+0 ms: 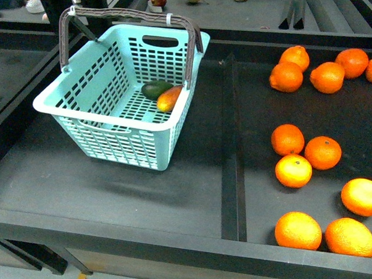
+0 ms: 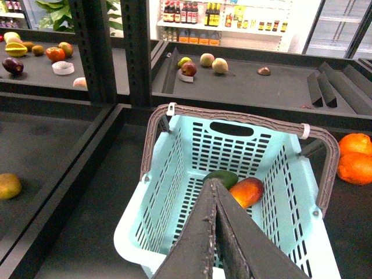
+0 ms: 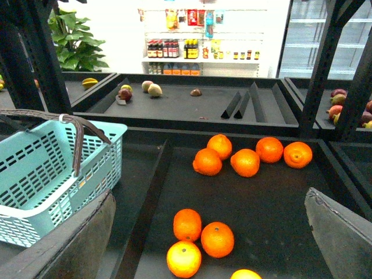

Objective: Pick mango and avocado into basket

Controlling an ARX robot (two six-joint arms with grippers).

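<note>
A: Item one, left gripper [image 2: 216, 189]. Condition?

B: Left wrist view only. Two dark fingers [image 2: 200, 238] pressed together along their length, tips meeting, nothing between them. Pointing forward and down.

A: Item two, right gripper [image 3: 209, 232]?

B: Right wrist view only. Two dark fingers [image 3: 75, 244] set wide apart, one at each lower corner of the picture, nothing between them.

A: Arms, front view?

B: Neither arm nor gripper appears there.
</note>
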